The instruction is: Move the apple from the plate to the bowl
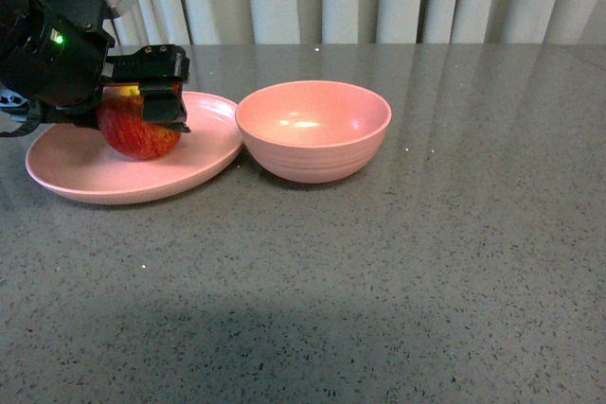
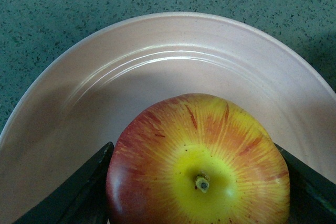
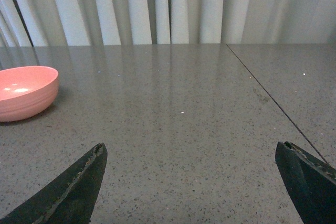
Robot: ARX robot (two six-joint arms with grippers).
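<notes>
Left wrist view: the apple is clasped on both sides by the left gripper's jaws, stem dimple upward, and is seated on the plate. The bowl is out of this view, beside the plate's rim. The right gripper is held wide apart, with nothing between its jaws.

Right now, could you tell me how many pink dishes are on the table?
2: the plate holding the apple at left, and the bowl just right of it.

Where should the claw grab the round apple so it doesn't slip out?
Around its fat middle, coming from above. The apple sits stem-up on the plate, so its round sides are free and widest there. The left claw hugs those two sides now.
</notes>
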